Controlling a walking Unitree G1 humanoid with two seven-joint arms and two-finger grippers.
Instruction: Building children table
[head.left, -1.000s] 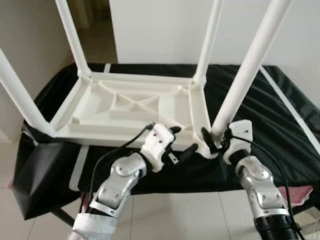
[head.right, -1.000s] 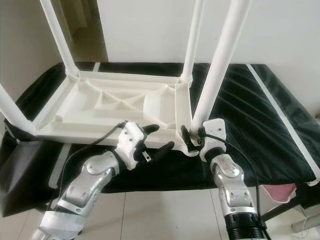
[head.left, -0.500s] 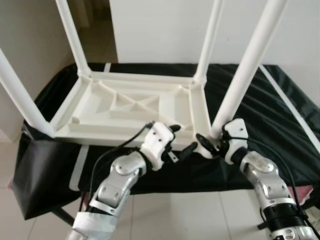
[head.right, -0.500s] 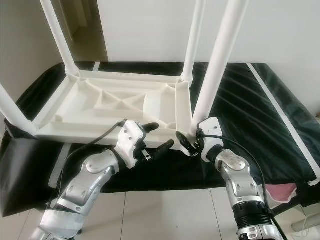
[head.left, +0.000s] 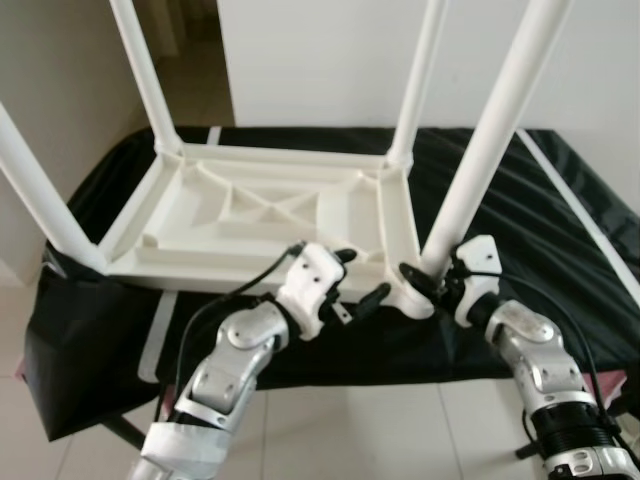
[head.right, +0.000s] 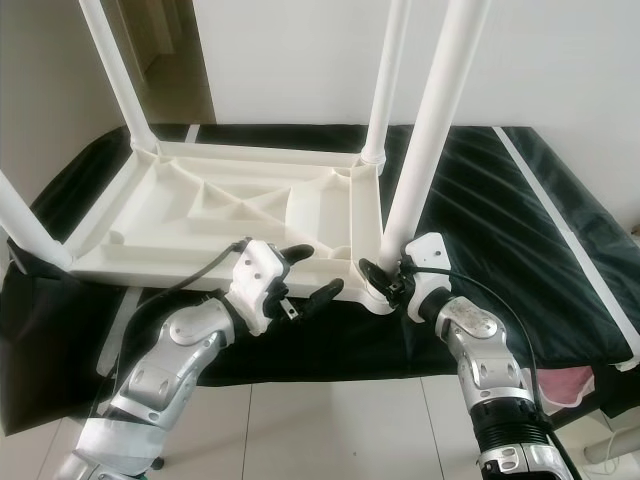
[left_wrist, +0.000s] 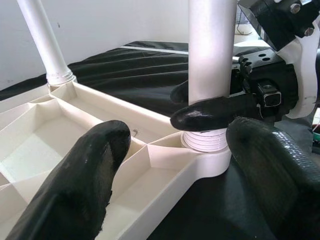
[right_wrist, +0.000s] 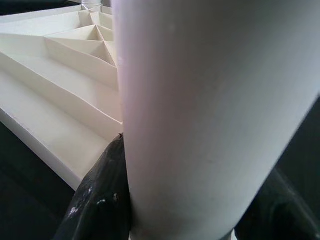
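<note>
White plastic table top (head.left: 250, 215) lies upside down on my black-draped bench (head.left: 560, 230). Right end effector (head.left: 432, 283) grips the near-right leg (head.left: 480, 160), upright at its socket; left end effector (head.left: 355, 283) hovers open just beside.

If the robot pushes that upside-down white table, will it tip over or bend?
The table probably stays put: its wide top lies flat on the black cloth. It looks like hollow ribbed plastic, so likely light yet stiff. The right claw grips the near leg, which might wobble.
</note>
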